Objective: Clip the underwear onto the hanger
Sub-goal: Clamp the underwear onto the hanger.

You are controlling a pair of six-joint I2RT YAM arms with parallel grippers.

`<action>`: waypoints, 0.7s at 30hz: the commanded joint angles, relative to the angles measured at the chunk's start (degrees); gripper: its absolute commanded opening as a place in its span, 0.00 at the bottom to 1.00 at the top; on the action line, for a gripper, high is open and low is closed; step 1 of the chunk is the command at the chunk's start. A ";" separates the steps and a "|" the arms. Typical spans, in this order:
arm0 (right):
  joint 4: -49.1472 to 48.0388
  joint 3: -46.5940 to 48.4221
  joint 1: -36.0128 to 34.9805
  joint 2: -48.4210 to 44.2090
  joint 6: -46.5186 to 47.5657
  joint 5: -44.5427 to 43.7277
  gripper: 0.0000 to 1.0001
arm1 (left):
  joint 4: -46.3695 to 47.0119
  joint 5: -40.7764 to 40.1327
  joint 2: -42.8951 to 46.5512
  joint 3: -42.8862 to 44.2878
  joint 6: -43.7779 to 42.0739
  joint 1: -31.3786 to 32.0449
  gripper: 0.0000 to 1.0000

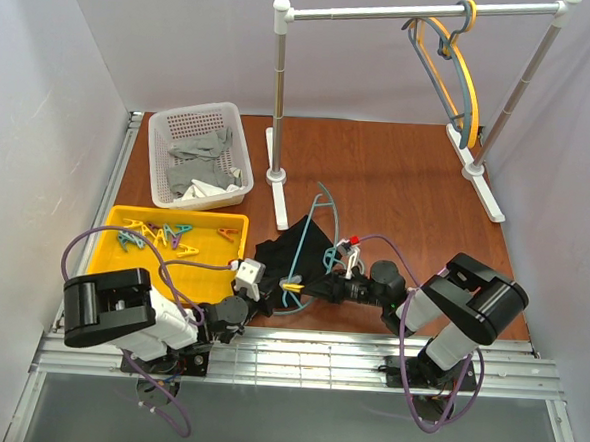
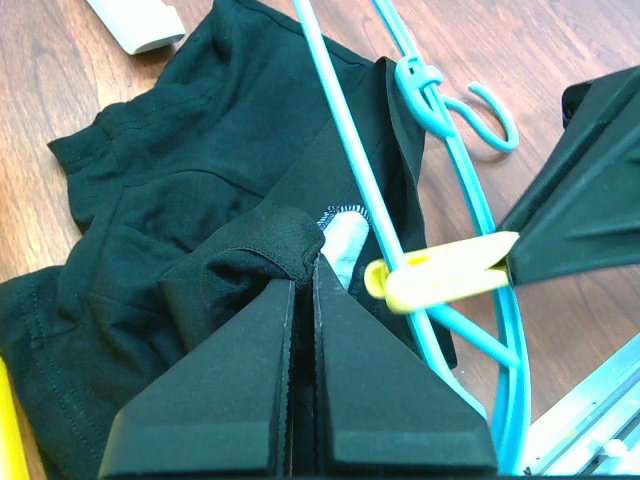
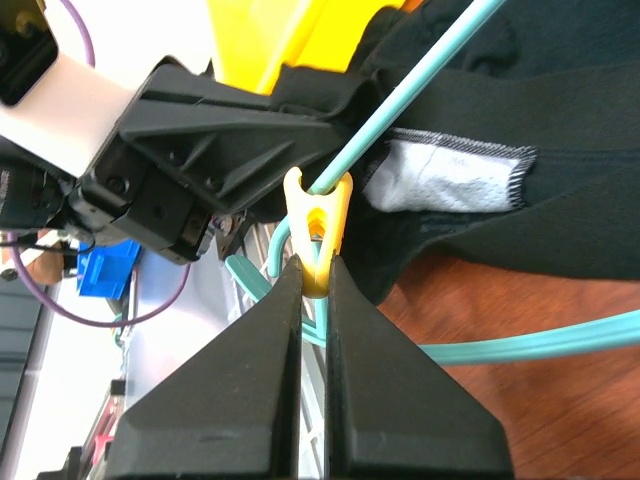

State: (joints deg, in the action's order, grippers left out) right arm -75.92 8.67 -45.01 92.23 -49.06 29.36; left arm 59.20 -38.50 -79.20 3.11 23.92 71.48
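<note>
Two pinches are cooperating: left fingers [image 2: 280,310] are holding a fold of the underwear [image 2: 180,170] at the hanger [image 2: 345,140], on the desk [image 1: 378,176] — likely steadying it — while right fingers [image 3: 285,300] are pressing the yellow clip [image 3: 318,215] over its bar.

Robot lab cell: white partition walls [image 1: 41,115], wood table [image 1: 378,176], aluminium mounting rail [image 1: 296,366].

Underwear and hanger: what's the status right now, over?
Left gripper shut, pinching the underwear. Right gripper shut on a yellow peg, its mouth at the hanger bar. Fabric in the peg: cannot tell. Nothing seen in the way.
</note>
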 commanded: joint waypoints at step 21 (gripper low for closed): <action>-32.63 0.38 -1.30 3.05 3.62 2.01 0.01 | -5.41 4.84 6.95 -3.47 -2.30 -0.91 0.00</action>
State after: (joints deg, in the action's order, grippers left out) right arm -75.94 8.47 -45.89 94.19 -46.76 30.26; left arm 56.75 -34.65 -73.30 3.11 22.28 70.98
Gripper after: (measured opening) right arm 0.015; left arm 0.010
